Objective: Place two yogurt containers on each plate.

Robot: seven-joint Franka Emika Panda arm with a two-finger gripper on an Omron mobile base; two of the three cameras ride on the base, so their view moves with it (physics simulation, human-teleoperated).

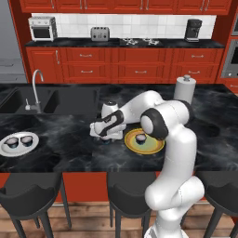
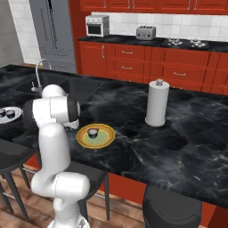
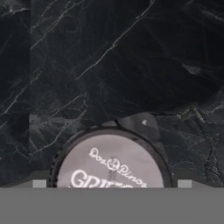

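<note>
Hovering over the last yogurt container point(image 3: 111, 166) on the table, just beside the yellow plate point(image 1: 155, 145), your jaws are spread wide; next, drop and pinch it; white plate point(image 1: 5, 149) already carries two.

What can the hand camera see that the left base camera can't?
The hand view looks straight down on a yogurt cup and shows the printed writing on its pale lid, with the open gripper straddling it. The left base view is too far off for that writing, but it shows the white plate holding two cups, the yellow plate holding one cup, the sink and the paper towel roll. Both show the black marble counter.
</note>
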